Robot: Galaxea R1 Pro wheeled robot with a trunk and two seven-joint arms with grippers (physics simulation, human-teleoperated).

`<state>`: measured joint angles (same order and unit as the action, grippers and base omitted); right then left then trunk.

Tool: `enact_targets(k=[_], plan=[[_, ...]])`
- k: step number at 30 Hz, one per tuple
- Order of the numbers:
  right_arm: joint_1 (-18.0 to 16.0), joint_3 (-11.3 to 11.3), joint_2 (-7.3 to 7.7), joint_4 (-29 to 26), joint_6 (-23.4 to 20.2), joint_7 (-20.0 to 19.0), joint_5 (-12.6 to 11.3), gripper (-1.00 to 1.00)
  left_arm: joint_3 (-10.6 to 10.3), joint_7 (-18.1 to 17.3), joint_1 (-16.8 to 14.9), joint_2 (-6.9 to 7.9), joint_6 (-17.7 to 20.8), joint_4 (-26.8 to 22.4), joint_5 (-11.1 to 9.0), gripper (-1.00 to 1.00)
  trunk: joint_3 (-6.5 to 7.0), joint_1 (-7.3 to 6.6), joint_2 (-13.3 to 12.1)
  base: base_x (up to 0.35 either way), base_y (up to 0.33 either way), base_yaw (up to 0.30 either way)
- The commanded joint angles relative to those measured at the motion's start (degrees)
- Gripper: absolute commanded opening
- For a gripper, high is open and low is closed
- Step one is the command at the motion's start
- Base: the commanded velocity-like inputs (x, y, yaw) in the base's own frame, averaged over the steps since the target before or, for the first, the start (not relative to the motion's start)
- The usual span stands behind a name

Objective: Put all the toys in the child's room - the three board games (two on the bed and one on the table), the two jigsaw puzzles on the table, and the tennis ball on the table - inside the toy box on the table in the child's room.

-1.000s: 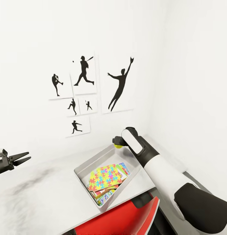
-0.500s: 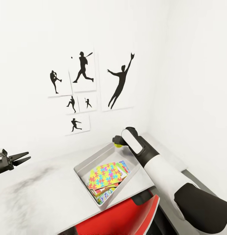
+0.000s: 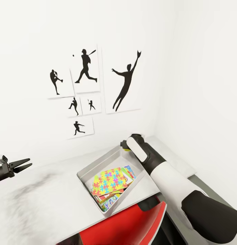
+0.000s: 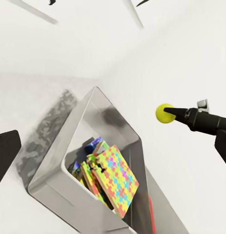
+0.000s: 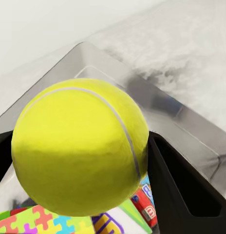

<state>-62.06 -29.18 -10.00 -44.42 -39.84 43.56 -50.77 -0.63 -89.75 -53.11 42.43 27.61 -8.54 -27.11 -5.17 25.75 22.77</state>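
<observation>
Holding the tennis ball (image 5: 79,146) pinched between its 2 fingers, the right gripper (image 3: 125,145) hangs over the far corner of the toy box (image 3: 86,170) on the table (image 3: 40,204). Inside lie a jigsaw puzzle (image 3: 109,181) and board games (image 3: 128,171). Risk: a release this near the rim may bounce the ball out. The left gripper (image 3: 24,163) waits with fingers spread.

Pale grey table (image 3: 47,200), toy box (image 3: 85,172) resting on it

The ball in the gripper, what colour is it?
Yellow-green with a pale curved seam; the tennis ball shows best in the right wrist view.
</observation>
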Motion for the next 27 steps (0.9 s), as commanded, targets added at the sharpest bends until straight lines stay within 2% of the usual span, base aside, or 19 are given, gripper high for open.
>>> enact_targets(k=[1, 7, 27], plan=[[-0.1, -0.1, 0.0, 0.1, 0.1, -0.1, -0.5, -1.0, -0.1, -0.3, -0.1, 0.02, 0.6, 0.0, 0.0, 1.0, -0.23, 0.04, 0.1, 0.0, 0.0, 0.0], [-0.1, -0.2, 0.0, 0.7, 0.9, -1.9, -0.3, -1.0, -0.1, -0.3, -0.1, 0.02, 0.6, 0.0, 0.0, 1.0, -0.8, 0.04, 0.1, 0.0, 0.0, 0.0], [-0.1, 0.0, 0.0, 1.6, 1.0, -2.0, -0.3, -1.0, -0.1, -0.3, -0.1, 0.02, 0.6, 0.0, 0.1, 1.0, -2.69, 0.04, 0.1, 0.0, 0.0, 0.0]])
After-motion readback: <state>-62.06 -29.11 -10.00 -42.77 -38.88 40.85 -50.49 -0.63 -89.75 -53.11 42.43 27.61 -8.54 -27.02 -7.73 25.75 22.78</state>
